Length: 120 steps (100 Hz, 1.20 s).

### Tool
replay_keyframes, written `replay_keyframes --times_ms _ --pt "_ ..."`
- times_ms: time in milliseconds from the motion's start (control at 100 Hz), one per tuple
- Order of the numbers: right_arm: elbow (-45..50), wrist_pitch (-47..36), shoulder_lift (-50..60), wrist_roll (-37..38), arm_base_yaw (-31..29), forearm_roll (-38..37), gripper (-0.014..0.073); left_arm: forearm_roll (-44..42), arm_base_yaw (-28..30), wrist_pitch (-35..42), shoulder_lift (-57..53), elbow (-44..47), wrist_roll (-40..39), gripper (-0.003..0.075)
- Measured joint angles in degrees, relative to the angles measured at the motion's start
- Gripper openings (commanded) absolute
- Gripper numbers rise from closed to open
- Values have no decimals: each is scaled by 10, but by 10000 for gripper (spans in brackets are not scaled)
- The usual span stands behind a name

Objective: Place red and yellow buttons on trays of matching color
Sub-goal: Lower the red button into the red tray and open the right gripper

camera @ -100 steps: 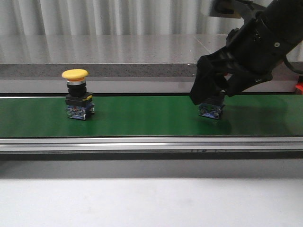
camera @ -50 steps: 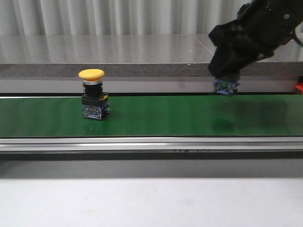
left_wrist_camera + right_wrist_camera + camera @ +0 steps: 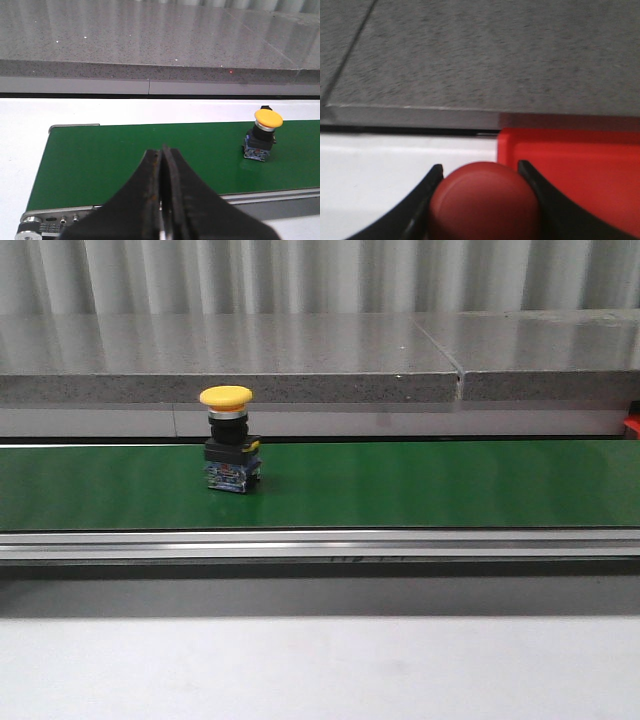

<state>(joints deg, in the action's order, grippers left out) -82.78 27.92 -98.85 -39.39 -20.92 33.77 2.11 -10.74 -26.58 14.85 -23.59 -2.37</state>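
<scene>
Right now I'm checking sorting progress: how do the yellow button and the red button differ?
The yellow button stands upright on the green belt, untouched; the red button is held in the right end effector. The yellow one shows its whole body; only the red one's cap shows, by the red tray. Both have domed caps.

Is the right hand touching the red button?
Touching. The right wrist view shows the right hand with its fingers pressed against both sides of the red button, no gap visible.
</scene>
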Motion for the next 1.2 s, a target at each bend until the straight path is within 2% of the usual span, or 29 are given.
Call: replay_keyframes --times_ms 230,450,1200 --pt "-67 -2 -76 0 -75 17 124 0 0 0 0 0 0 -21" --pt "-78 -19 -135 0 -124 58 124 0 0 0 0 0 0 -21" --pt "-81 -64 -250 0 -130 76 143 0 0 0 0 0 0 -21"
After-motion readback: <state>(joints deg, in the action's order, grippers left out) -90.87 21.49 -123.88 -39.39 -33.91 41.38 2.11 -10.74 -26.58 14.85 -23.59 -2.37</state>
